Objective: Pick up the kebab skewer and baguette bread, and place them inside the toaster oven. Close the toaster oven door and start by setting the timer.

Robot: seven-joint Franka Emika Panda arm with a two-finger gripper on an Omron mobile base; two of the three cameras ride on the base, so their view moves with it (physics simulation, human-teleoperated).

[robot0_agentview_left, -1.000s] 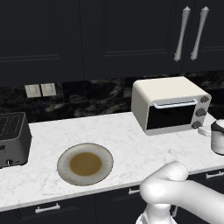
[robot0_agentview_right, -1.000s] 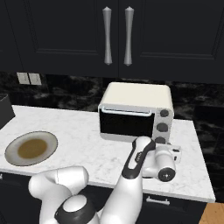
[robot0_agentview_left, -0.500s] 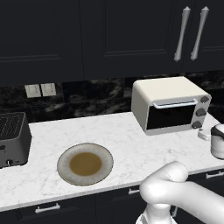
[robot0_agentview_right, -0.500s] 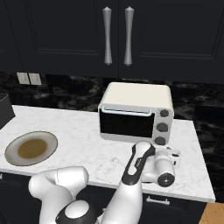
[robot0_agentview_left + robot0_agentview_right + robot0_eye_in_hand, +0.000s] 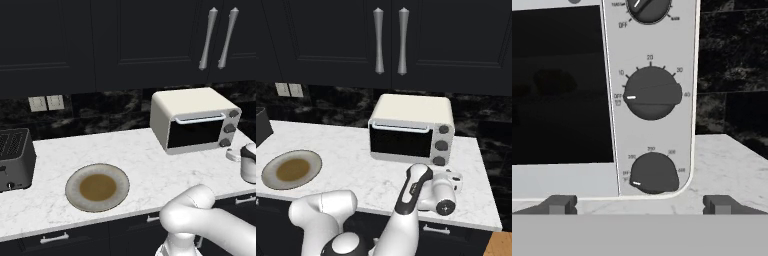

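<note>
Gripper (image 5: 639,205) spread wide, holding nothing, facing the knobs (image 5: 652,93) of the toaster oven (image 5: 411,129) on the counter (image 5: 145,155); toaster oven door (image 5: 400,141) shut. Plate (image 5: 97,187) well left.

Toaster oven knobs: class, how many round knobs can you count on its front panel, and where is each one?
3, in a column down the right side of the toaster oven: top knob, middle knob, bottom knob. In the hand view the top one is partly cut off.
</note>
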